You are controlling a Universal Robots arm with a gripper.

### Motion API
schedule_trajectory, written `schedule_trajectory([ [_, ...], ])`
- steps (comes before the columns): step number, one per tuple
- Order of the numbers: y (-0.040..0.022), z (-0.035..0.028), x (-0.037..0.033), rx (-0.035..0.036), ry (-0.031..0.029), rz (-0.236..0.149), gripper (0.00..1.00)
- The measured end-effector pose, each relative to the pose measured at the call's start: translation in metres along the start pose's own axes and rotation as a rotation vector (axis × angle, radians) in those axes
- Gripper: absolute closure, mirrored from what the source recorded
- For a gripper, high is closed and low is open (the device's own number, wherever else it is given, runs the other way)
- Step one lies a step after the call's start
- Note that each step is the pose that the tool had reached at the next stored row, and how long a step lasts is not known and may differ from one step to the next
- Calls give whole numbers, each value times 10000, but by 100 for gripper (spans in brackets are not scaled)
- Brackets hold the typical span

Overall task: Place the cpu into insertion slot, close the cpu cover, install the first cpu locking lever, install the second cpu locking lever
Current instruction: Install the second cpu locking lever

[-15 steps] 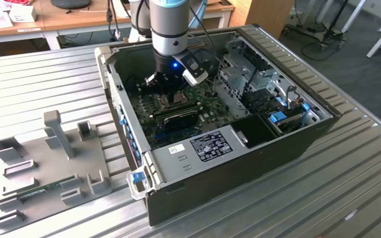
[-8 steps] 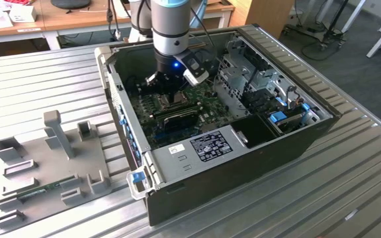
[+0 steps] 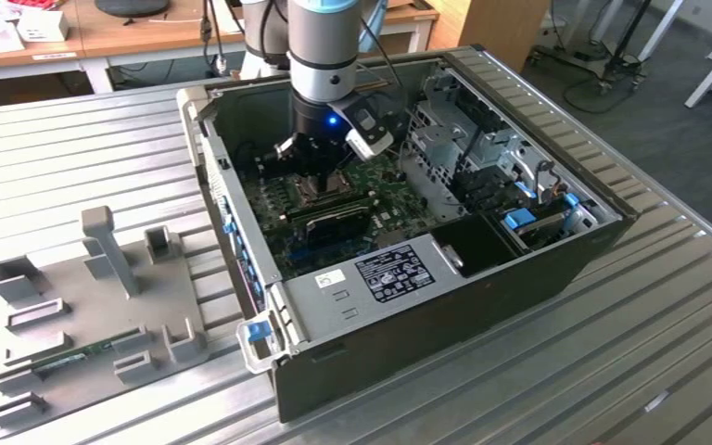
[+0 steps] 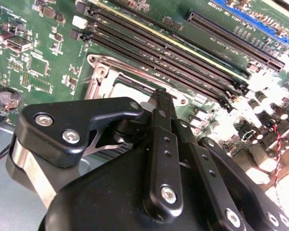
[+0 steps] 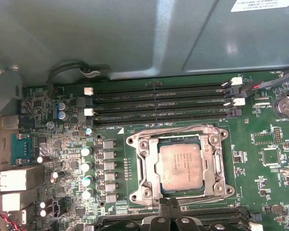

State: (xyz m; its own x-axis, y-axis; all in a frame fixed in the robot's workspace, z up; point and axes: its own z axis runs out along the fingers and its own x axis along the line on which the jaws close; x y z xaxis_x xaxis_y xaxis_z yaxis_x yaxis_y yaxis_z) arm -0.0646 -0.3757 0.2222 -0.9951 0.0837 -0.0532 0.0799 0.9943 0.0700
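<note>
In the first wrist view the cpu [image 5: 179, 166], a grey metal square, lies in the insertion slot [image 5: 216, 188] on the green motherboard [image 5: 260, 178]. The silvery cpu cover [image 5: 147, 166] rests flat around it. A thin wire lever [image 5: 173, 129] runs along the side by the memory slots, and another [image 5: 195, 198] runs along the opposite side. My gripper [image 5: 169, 206] is shut, its black fingertips together at that second lever's edge of the socket. In the second wrist view the fingertips [image 4: 161, 98] touch the socket's metal rim [image 4: 100, 77]. The exterior view has the gripper [image 3: 311, 176] low inside the case.
The open computer case [image 3: 578, 250] has walls around the board, with drive cages [image 3: 480, 158] on the exterior view's right. Long dark memory slots [image 5: 159, 103] lie beside the socket. A grey fixture plate [image 3: 84, 306] sits on the metal table [image 3: 653, 352] at the exterior view's left.
</note>
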Motion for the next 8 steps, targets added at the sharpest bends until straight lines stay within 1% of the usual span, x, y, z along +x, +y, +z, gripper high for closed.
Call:
schedule_trajectory([
  [4,5,1,-15,-1,0,-1,90],
  [8,11,5,-63,-4,0,0,90],
])
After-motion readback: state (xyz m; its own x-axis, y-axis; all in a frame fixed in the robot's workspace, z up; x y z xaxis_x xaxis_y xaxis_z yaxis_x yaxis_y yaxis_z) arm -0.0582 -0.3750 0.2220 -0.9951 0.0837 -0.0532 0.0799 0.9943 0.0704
